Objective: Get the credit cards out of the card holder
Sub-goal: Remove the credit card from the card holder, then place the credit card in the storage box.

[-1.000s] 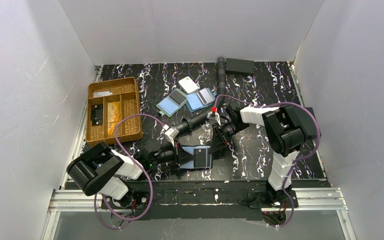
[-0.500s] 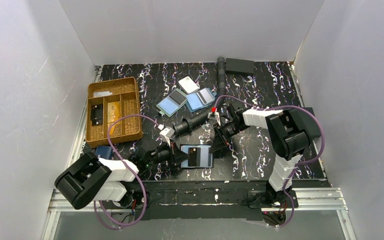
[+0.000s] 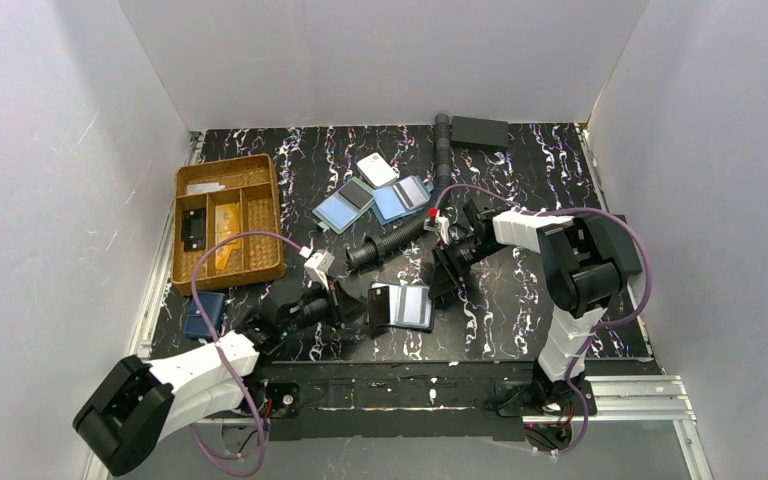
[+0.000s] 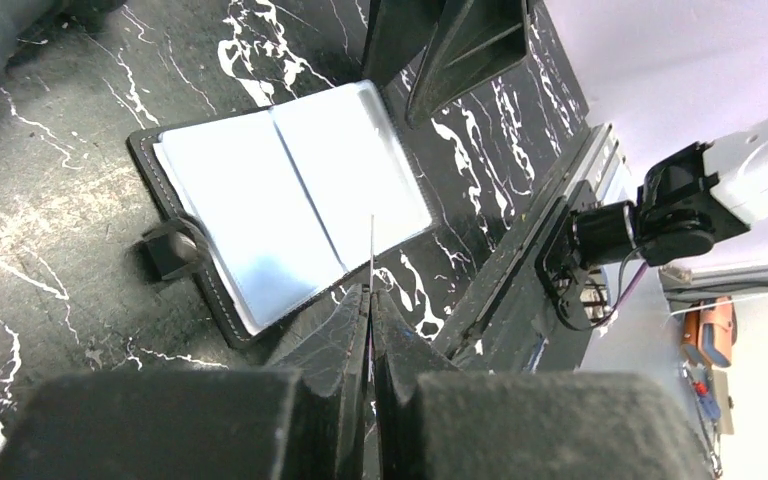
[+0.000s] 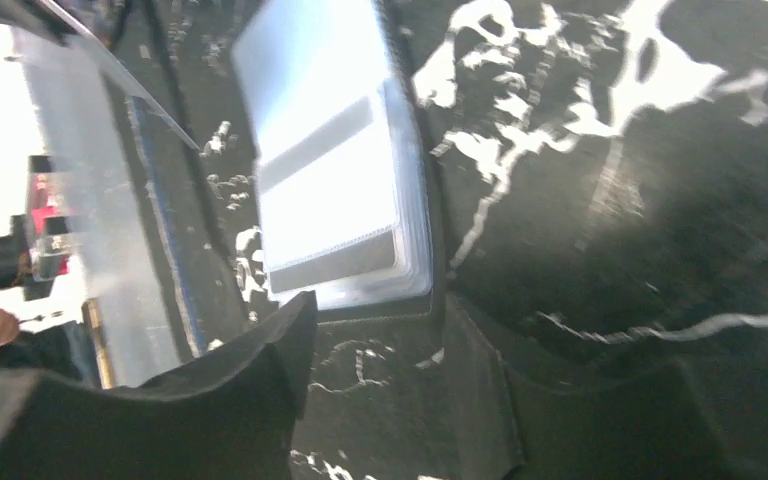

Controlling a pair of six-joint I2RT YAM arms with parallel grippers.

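Observation:
The card holder (image 3: 412,306) lies open on the table near the front, its pale glossy panels up; it also shows in the left wrist view (image 4: 290,205) and the right wrist view (image 5: 330,170). My left gripper (image 3: 358,305) is shut on a thin credit card (image 4: 371,250), seen edge-on just in front of the holder's near edge and held clear of it. My right gripper (image 3: 444,278) is open at the holder's right end; in its own view (image 5: 385,330) the jaws stand apart over the holder's black rim. An orange-tan card (image 3: 226,225) lies in the wicker tray.
A wicker tray (image 3: 260,215) stands at the left. A navy pouch (image 3: 203,312) lies below it. Two blue-and-dark rectangles (image 3: 345,207) and a white tag (image 3: 376,168) lie at the back. A black ribbed hose (image 3: 390,243) lies just behind the holder. A black box (image 3: 480,130) stands at the back wall.
My left arm has drawn back to the left with the card pinched in it, out of the holder. The holder has shifted slightly right. My right gripper has moved a little up and right.

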